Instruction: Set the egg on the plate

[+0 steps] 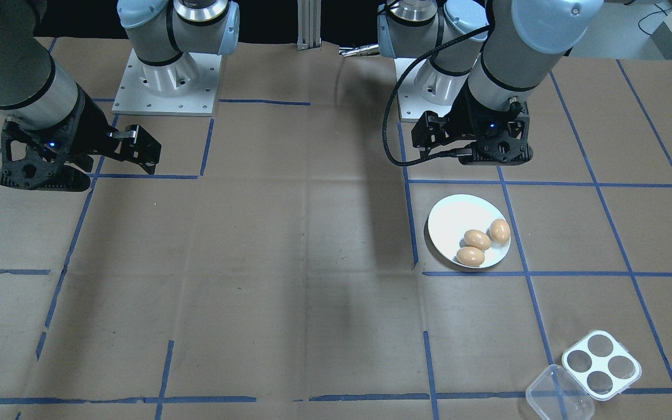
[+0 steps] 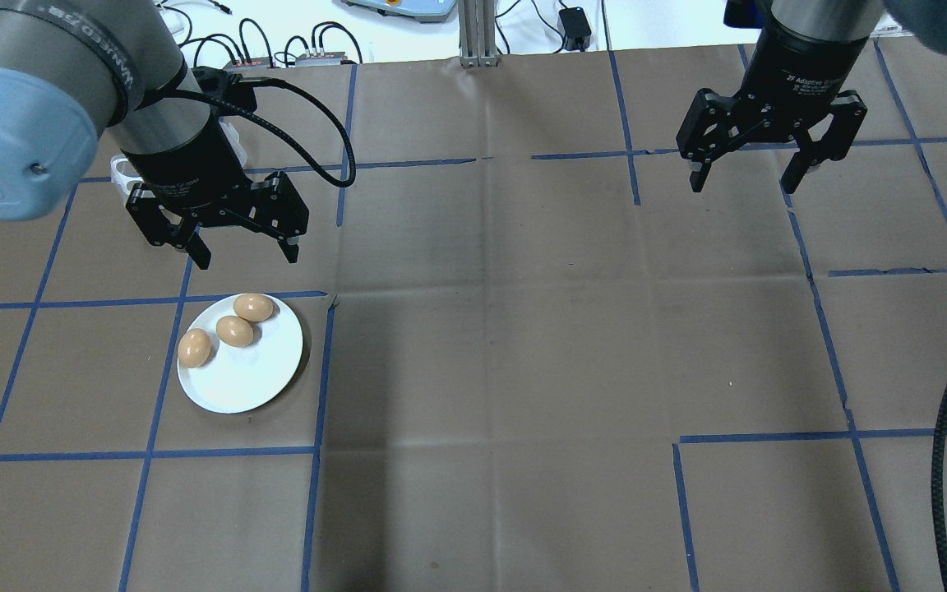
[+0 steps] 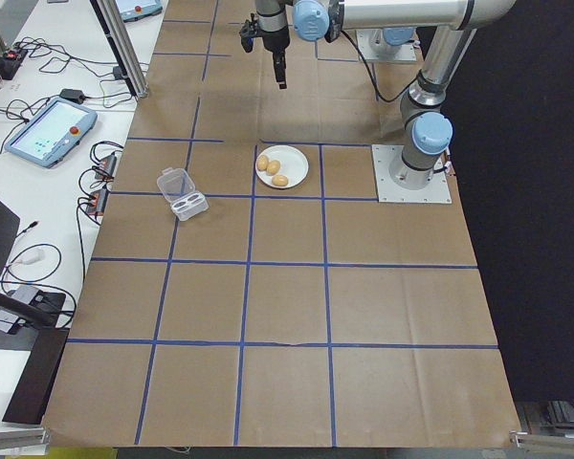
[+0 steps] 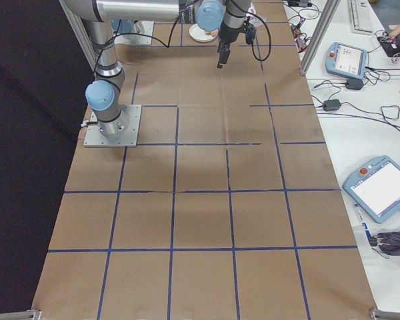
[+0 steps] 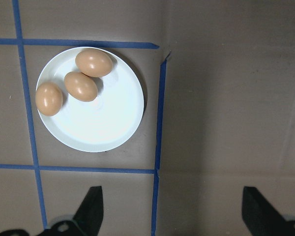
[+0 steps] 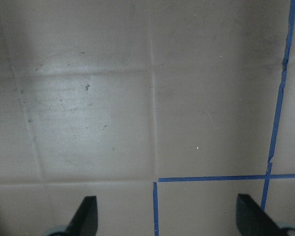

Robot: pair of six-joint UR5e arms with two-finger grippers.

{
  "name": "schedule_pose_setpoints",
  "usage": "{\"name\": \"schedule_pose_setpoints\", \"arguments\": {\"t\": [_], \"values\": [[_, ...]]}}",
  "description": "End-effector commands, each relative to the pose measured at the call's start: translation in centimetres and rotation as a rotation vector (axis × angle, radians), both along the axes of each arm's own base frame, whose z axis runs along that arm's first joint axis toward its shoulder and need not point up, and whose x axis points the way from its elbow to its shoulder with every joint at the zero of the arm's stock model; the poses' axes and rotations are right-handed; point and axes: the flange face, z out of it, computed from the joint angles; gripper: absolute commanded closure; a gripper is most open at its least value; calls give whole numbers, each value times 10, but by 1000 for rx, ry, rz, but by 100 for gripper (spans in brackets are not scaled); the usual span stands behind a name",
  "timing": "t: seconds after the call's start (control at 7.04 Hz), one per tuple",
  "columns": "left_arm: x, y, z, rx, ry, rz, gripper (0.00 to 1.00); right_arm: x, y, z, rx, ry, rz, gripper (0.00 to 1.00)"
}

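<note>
- Three eggs (image 2: 234,330) lie on the plate (image 2: 256,378)'s far-left part; the tray (image 1: 601,364) looks empty, so placing seems done.
- Left gripper (image 2: 242,248) hangs released above; right gripper (image 2: 751,178) spread, idle, far right.

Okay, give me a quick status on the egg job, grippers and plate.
Left gripper open, empty, hovering beyond plate. Right gripper open, empty, far side. Three eggs on plate. Egg tray empty.
</note>
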Motion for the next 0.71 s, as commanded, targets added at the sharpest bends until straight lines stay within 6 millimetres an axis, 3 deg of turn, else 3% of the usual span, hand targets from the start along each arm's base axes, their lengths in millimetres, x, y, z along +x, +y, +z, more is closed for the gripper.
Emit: {"name": "schedule_pose_setpoints", "arguments": {"t": [0.0,0.57], "values": [[0,-4,1,-11,5,-12,0,0,0,0,-1,-1,0,0],[0,-7,2,-64,9,-38,0,0,0,0,-1,1,0,0]]}}
